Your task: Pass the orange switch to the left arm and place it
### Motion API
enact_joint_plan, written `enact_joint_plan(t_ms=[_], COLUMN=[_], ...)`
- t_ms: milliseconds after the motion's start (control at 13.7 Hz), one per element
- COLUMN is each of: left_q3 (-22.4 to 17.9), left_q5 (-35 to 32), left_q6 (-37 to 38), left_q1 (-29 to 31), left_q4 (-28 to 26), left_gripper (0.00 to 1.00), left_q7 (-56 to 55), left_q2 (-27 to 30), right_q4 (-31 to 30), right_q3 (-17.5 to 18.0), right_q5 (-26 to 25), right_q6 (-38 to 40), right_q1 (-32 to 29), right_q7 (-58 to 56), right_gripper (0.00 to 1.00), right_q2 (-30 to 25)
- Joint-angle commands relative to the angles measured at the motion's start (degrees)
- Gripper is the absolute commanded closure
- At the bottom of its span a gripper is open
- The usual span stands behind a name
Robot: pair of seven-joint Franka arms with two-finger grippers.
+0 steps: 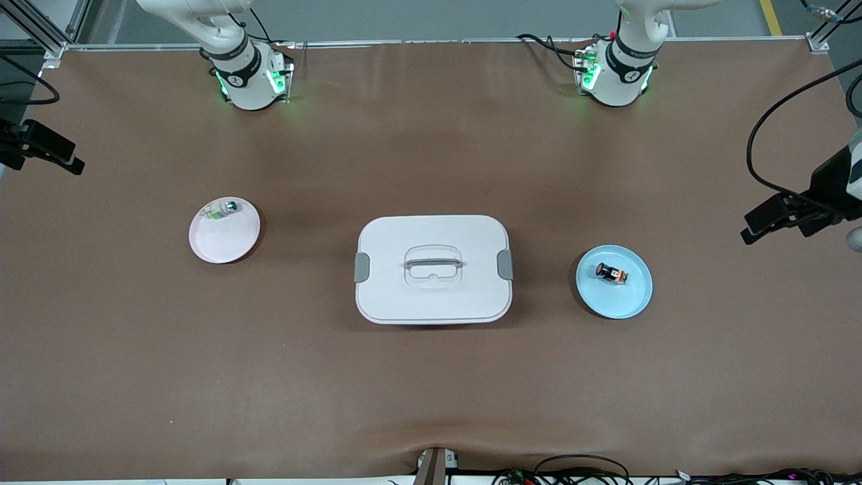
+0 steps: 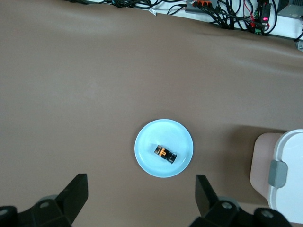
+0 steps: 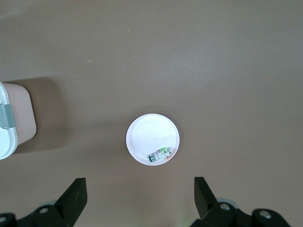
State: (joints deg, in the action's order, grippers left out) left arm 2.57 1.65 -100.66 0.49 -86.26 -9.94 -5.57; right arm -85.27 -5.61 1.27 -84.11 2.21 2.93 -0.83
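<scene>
1. The orange switch [image 1: 611, 273] is lying on its side on the blue plate [image 1: 633, 298], in the right-centre of the front view, toward the left arm's end of the table.
2. The box [image 1: 433, 296] is sitting at the middle of the frame with its lid on (a grey clip showing at each short side), between the blue plate and the white plate [image 1: 222, 244].
3. The white plate is resting left of centre in the front view, carrying a small green-white-silver part [image 1: 223, 210] near its rim.
4. The left gripper [image 2: 142, 196] is hanging high over the blue plate, its fingers spread wide and gripping nothing; in the left wrist view the switch is showing at the plate's centre.
5. The right gripper [image 3: 140, 196] is hanging high over the white plate, fingers likewise wide apart and empty.
6. Both arm bases are standing along the top edge of the front view, on the brown table [image 1: 431, 391].
</scene>
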Motion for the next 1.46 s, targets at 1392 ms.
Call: enact_joint_plan(t_ms=[1392], left_q3=[1.56], left_q5=[0.02], left_q6=[0.81], left_q1=[0.04], left_q4=[-2.07], left_gripper=[0.0], left_q7=[6.86], left_q2=[3.55], right_q4=[0.81], right_q3=[0.51], right_q5=[0.39], right_q6=[1.32], right_q1=[-0.98], right_q7=[0.68], right_gripper=[0.0], right_q2=[-0.05])
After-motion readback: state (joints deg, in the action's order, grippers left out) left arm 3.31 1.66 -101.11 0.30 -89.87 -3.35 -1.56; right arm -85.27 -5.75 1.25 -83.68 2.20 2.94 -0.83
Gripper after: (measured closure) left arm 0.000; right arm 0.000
